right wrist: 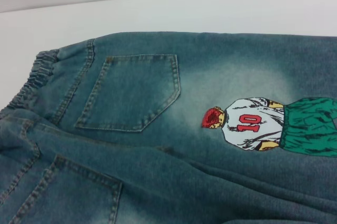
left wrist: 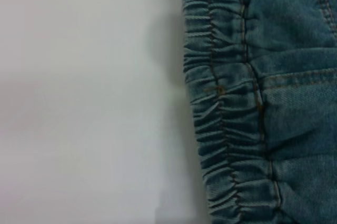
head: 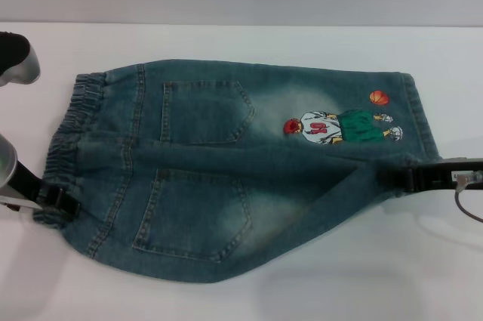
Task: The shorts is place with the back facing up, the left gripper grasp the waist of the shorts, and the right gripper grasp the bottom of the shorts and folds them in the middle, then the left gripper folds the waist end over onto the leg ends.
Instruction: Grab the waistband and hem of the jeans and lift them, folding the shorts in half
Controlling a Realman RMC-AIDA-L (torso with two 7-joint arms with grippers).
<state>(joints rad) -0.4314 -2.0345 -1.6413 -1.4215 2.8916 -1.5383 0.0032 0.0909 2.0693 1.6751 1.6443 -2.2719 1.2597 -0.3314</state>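
- The shorts (head: 226, 177) lie back side up on the white table (head: 226, 41), both patch pockets showing, waist to the robot's left and leg ends to its right
- The cartoon basketball-player print (head: 343, 126) sits on the far leg, with a small orange ball (head: 379, 97) just beside it
- The left gripper (head: 62, 204) is at the near corner of the waist (head: 72, 136), its black fingers pinched on the gathered elastic band
- The right gripper (head: 400, 177) is at the bottom of the shorts (head: 419, 121), on the near leg's hem, fingers clamped on the denim
- Between the two grippers the near half of the cloth is pulled into a raised ridge running along the middle seam, and the near leg narrows toward the right gripper
- In the left wrist view the ruffled band runs along the edge of the denim with bare table next to it; that arm's own fingers are not seen there
- The right wrist view shows the far pocket (right wrist: 131, 92) and the print, number 10 on the shirt
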